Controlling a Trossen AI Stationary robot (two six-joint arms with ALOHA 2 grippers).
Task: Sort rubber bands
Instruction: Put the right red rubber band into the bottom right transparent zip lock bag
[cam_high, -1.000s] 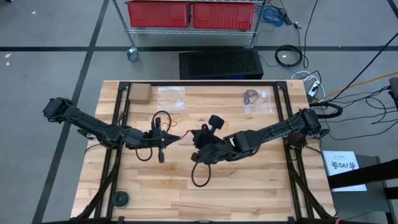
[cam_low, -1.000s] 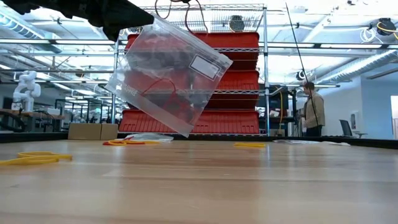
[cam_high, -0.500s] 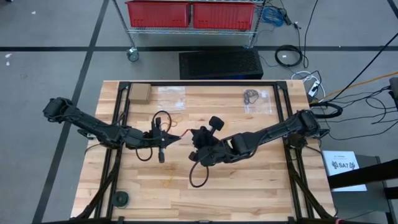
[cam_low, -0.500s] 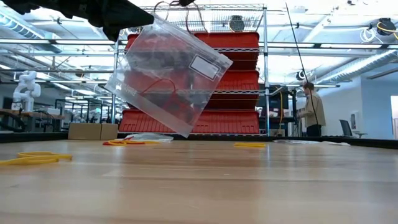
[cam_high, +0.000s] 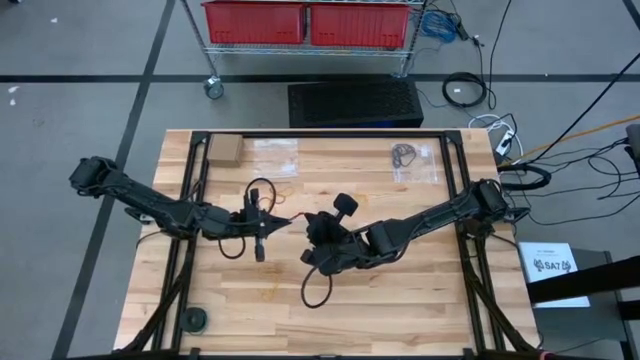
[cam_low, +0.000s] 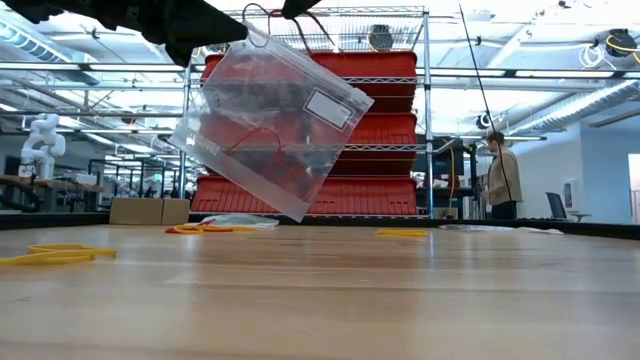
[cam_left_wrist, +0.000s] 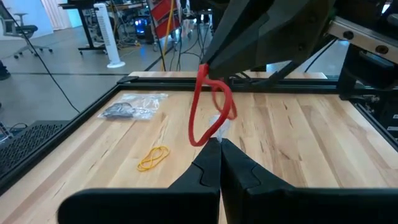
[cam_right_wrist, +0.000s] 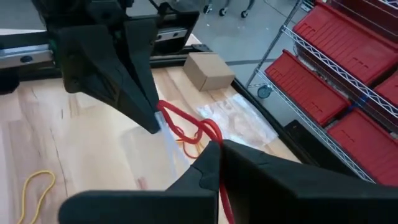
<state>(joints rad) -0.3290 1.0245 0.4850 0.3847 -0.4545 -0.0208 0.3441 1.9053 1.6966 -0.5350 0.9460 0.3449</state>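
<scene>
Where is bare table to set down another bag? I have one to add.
Bare wood spans the table's near edge, right of the black disc. Crowded: centre, where the left gripper holds a clear bag and the right a red rubber band, and the far edge's cardboard box and bags.

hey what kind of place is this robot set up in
Most likely a robotics lab or workshop. A wire shelving rack stacked with red bins stands behind the wooden table, loose cables lie on the grey floor, and a person stands among more work benches farther back.
</scene>
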